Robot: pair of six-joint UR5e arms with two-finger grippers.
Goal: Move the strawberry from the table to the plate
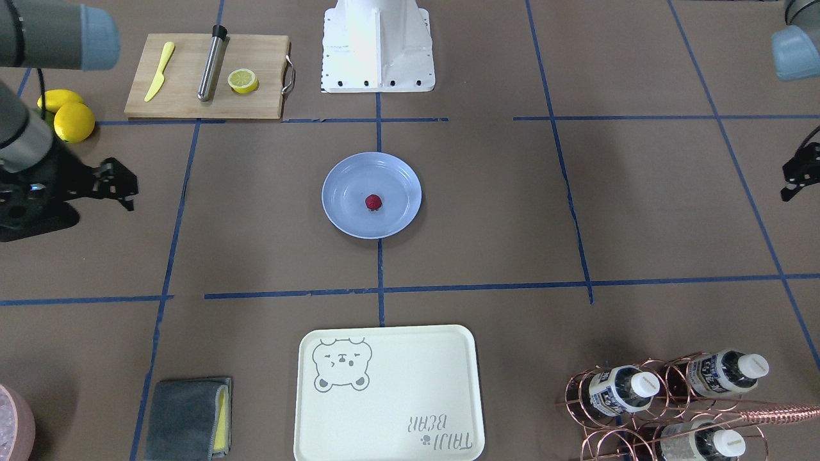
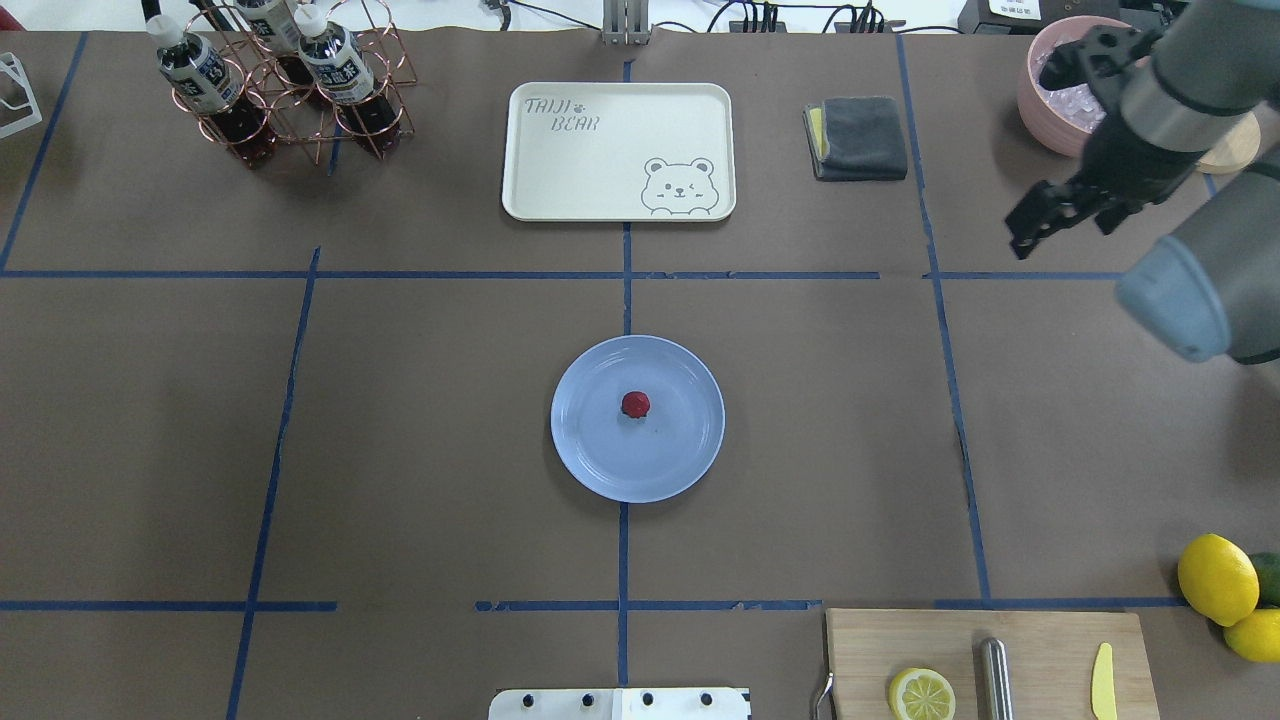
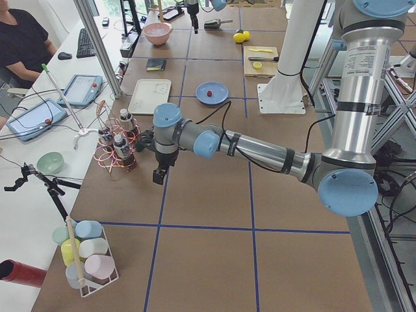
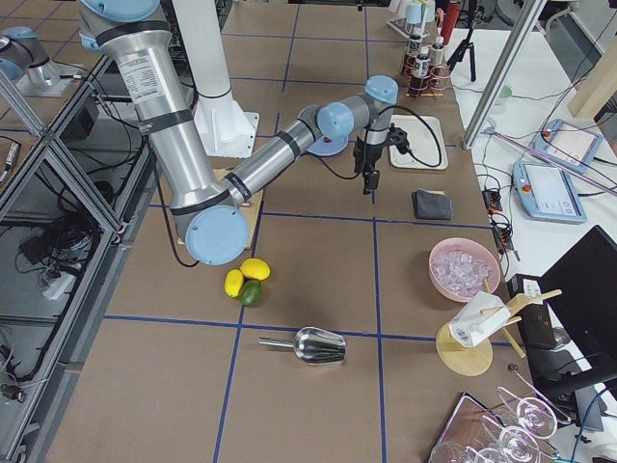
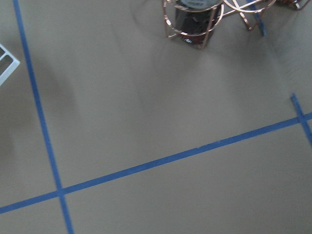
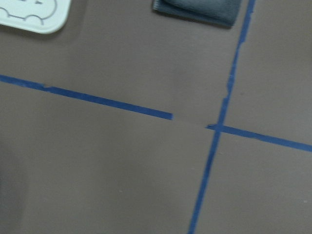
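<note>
The strawberry (image 1: pixel 374 202), small and dark red, lies near the middle of the light blue plate (image 1: pixel 400 173) at the centre of the brown table (image 1: pixel 500 211). From overhead the strawberry (image 2: pixel 635 404) rests on the plate (image 2: pixel 690 450) with no gripper near it. My right gripper (image 2: pixel 1030 225) hangs open and empty far out to the plate's side, above bare table near the grey cloth. My left gripper (image 1: pixel 785 182) also looks open and empty at the opposite table end, close to the bottle rack. Both wrist views show mostly table and tape.
A cream bear tray (image 2: pixel 560 180) and a grey cloth (image 2: pixel 860 135) lie beyond the plate. A copper rack with bottles (image 2: pixel 280 90) stands at far left. A cutting board (image 2: pixel 1040 640) with a half lemon, whole lemons (image 2: pixel 1215 578) and a pink ice bowl (image 2: pixel 1040 100) are on the right.
</note>
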